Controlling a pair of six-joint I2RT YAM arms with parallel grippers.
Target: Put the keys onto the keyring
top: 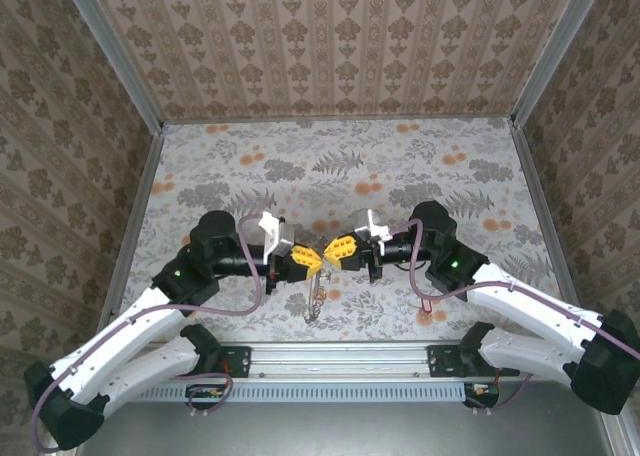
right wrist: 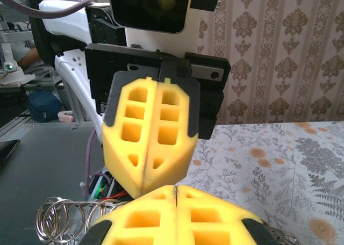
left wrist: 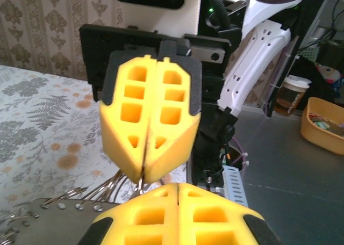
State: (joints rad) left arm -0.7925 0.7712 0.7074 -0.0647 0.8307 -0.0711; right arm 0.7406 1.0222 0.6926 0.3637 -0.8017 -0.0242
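**A:** First entry, leftmost?

**B:** Left gripper. It sits beyond the rail, just left of the rail's middle, and is raised above the table. It points right. The yellow fingers are pressed flat together with no gap along the seam. The tips sit against the wire rings, but I cannot tell whether a wire is caught between them.

**A:** Next entry?

**B:** Keyring. It is a bunch of thin silvery wire rings. It lies beyond the rail's middle, hanging below the point where the two sets of fingertips meet, and from above it appears to hang off the table. In the left wrist view the rings fan out leftward from that meeting point. In the right wrist view several loops show low on the left.

**A:** Keys?

**B:** Too small to pick out among the rings, so I cannot tell where they are.

**A:** Last entry, rightmost?

**B:** Right gripper. It sits beyond the rail, just right of the rail's middle, at the same height as its partner. It points left, tip to tip with the left gripper. The yellow fingers are closed, with the seam tight from base to tip. In the left wrist view a thin wire runs up into that seam at the very tip, so this gripper is pinching the keyring.
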